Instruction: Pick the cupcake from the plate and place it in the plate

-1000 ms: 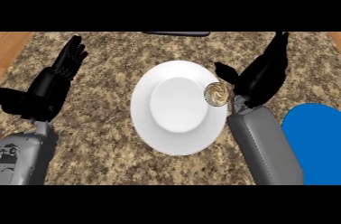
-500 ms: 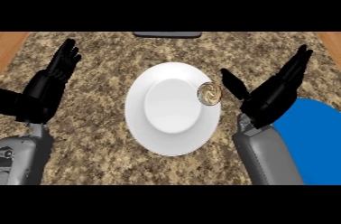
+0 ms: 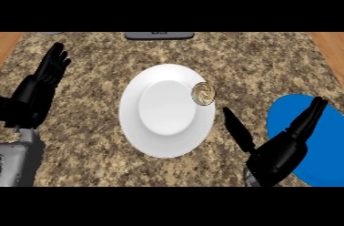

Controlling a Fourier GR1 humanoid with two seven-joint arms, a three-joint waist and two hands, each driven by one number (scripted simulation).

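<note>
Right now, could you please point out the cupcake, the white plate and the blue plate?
cupcake (image 3: 203, 93), head view, on its swirled top.
white plate (image 3: 161, 147), head view, on its bare lower rim.
blue plate (image 3: 285, 113), head view, on its bare upper-left part.

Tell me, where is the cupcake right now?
In the head view, the cupcake sits on the right rim of the white plate, apart from the right hand, which is lower right by the blue plate.

The cupcake (image 3: 203, 93) sits on the right rim of the middle plate (image 3: 161, 129); the second plate (image 3: 335, 152) lies at the far right.
</note>
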